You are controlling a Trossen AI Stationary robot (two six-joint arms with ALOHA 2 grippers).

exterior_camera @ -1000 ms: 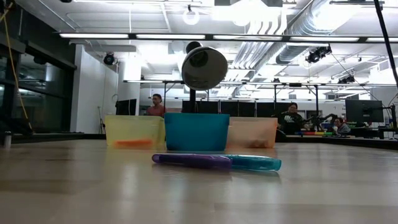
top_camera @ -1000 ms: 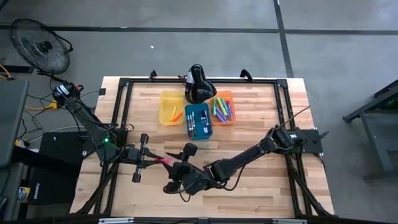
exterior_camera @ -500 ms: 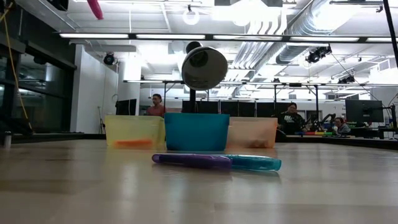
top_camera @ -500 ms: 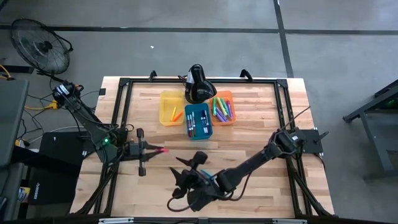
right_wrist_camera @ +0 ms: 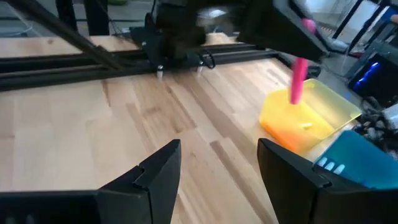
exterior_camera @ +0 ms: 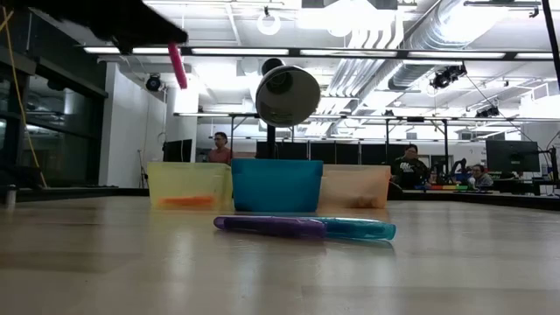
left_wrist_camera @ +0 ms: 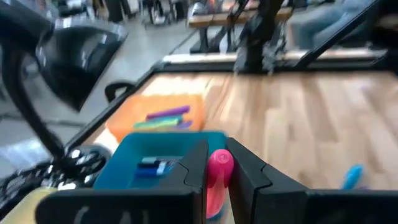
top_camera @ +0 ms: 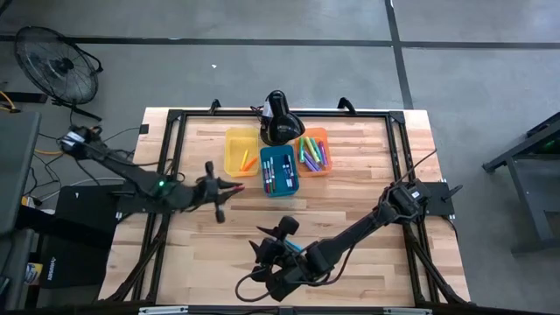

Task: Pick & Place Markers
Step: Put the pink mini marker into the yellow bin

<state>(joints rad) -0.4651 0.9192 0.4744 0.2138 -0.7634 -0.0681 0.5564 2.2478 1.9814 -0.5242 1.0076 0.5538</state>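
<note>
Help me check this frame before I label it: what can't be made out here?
- High view: the lamp overlaps the blue bin's far edge.
- Low view: bin walls hide most markers; the left gripper holding the pink marker is cut off by the top edge.
- Left wrist view: motion blur hides marker detail in the orange bin.

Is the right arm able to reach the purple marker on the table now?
Probably yes. The right hand is open and empty, well above bare wood, and nothing seen lies between it and the purple marker.
</note>
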